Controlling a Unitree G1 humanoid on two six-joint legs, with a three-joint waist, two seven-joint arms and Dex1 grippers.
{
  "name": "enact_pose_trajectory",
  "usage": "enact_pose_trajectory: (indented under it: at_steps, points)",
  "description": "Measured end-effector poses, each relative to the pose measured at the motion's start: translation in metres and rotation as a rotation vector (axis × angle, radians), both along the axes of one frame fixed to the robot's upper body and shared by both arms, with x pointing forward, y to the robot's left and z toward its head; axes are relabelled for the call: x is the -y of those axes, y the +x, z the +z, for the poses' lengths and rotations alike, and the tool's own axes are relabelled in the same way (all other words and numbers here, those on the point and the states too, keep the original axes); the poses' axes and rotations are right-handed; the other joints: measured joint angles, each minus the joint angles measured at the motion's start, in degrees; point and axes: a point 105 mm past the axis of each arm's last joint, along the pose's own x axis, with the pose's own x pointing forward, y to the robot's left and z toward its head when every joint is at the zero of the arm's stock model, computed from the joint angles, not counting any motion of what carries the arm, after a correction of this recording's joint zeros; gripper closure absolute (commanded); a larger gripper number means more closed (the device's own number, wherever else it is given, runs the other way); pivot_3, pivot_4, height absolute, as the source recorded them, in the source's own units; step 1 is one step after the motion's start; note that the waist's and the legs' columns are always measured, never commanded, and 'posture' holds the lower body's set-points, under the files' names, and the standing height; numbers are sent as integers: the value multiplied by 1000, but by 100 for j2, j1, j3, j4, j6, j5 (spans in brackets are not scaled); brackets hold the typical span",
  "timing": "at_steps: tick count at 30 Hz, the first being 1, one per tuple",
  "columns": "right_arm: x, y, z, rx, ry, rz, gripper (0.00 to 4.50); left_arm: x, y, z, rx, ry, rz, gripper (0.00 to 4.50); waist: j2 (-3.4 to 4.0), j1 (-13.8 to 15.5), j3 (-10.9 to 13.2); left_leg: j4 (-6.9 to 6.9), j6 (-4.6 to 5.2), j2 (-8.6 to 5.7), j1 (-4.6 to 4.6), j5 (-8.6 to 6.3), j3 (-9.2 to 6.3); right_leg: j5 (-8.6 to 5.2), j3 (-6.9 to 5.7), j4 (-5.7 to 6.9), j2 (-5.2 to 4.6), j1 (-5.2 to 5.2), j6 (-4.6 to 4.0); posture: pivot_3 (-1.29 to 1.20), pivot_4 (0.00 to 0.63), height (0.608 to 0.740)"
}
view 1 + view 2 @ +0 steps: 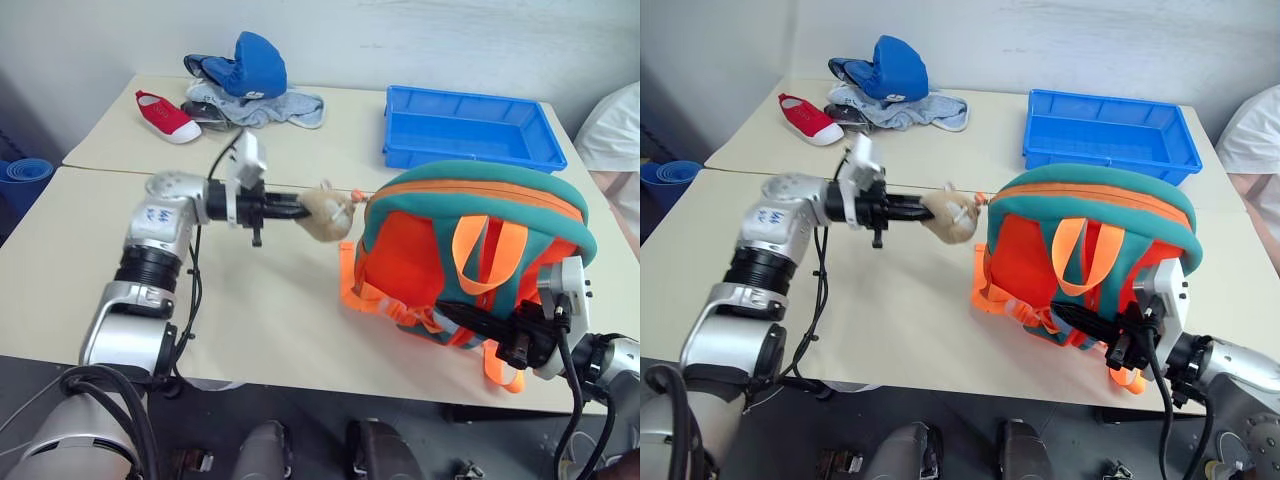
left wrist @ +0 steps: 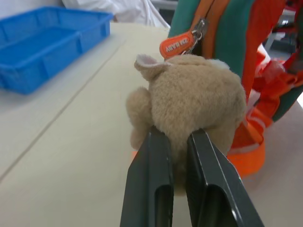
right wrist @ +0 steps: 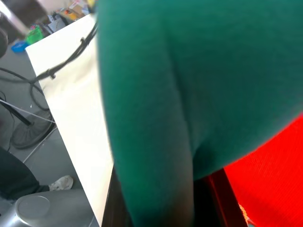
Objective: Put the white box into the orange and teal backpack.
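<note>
1. Left gripper (image 2: 178, 142) is clamped tight on the plush charm (image 2: 189, 94), the two fingers nearly together and sunk into the fur. The charm hangs from the orange zip pull (image 2: 182, 43) at the backpack's (image 1: 480, 250) near upper corner.
2. Right gripper (image 1: 470, 322) is closed on the backpack's lower front, in among the orange straps (image 1: 480, 255). From its own wrist the teal trim (image 3: 156, 109) runs down between the fingers, so that is probably what it pinches.
3. The backpack stands upright on the desk (image 1: 280, 300), straps facing the robot, teal rim on top. The zip looks shut or nearly so.
4. The white box I cannot find on the desk. Judging by that, the job in hand is closing the bag.
5. To do it well: draw the charm along the curve of the zip, not straight away from the bag, or the pull will jam and the bag will tip.
6. The right gripper should stay firm as the anchor; if it slips, the whole bag slides toward the left arm.
7. The charm is soft and may squeeze out of the fingers, so pull slowly.
8. Further off, well clear: blue tray (image 1: 465, 125), blue clothes (image 1: 250, 85), red shoe (image 1: 167, 115).
</note>
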Motion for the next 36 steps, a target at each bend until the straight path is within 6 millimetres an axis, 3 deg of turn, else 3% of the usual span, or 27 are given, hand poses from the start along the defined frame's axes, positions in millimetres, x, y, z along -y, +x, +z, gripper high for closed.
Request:
enact_pose_trajectory:
  at_steps: [4, 8, 9, 16, 21, 22, 23, 26, 30, 36]
  points:
    - [0, 2, -5, 16, 8, -31, 4500, 16, -15, -45, -55, -45, -33, 4339, -1, -3, 0, -1, 0, 2, -5, 0, -1, 0, 0, 2, 0, -6, 0, 0, 150, 740]
    - [6, 9, -8, 66, -9, -83, 4500, 12, -37, -55, -59, -34, -125, 4339, 1, -9, -1, -1, -1, 2, 1, 0, 1, 0, 3, 2, -1, -3, 0, 0, 150, 740]
    - [5, 9, -10, 82, -25, -80, 4173, 9, -40, -56, -57, -30, -132, 4350, 1, -9, -1, -1, -1, 2, 3, -1, 1, 0, 3, 3, 0, -2, 0, 0, 150, 740]
    - [15, 3, -17, 190, -143, -84, 1858, -37, -46, -61, -72, 17, -19, 2305, 2, -40, -2, -10, 0, 7, 10, -3, 3, -2, 3, 7, 3, -4, -4, 0, 150, 740]
    - [52, -22, -20, 226, -271, -183, 161, -90, -66, -67, -103, 69, 90, 756, 3, -18, -1, -23, -5, 6, 9, -4, 2, -3, 3, 1, -1, -1, -5, 0, 150, 740]
    - [60, -31, -24, 211, -315, -185, 0, -103, -71, -68, -99, 91, 118, 431, 4, -9, -1, -28, -3, 4, 14, -5, 1, -3, 3, -4, -5, 4, -5, 0, 150, 740]
    - [67, -36, -27, 206, -346, -185, 0, -110, -75, -70, -91, 107, 134, 133, 3, -9, -1, -28, -1, 3, 15, -10, 1, -3, 4, -13, -8, 5, -5, 0, 150, 740]
    - [96, -46, -30, 239, -475, -215, 0, -129, -92, -80, -48, 137, 194, 133, 1, -28, -4, -42, 24, 0, 35, -30, 2, -1, 6, -33, -21, 21, -4, 0, 150, 740]
    - [127, -40, -39, 301, -631, -225, 0, -147, -107, -98, -24, 156, 293, 133, -2, -80, -6, -88, -4, -1, 57, -22, 5, -2, 7, -45, -25, 22, -16, 0, 150, 740]
    - [129, -22, -54, 318, -642, -143, 0, -142, -105, -95, 88, 170, 345, 133, 37, -74, -12, -101, -14, 5, 58, -5, 1, -12, -1, -27, -19, 9, -35, 0, 150, 740]
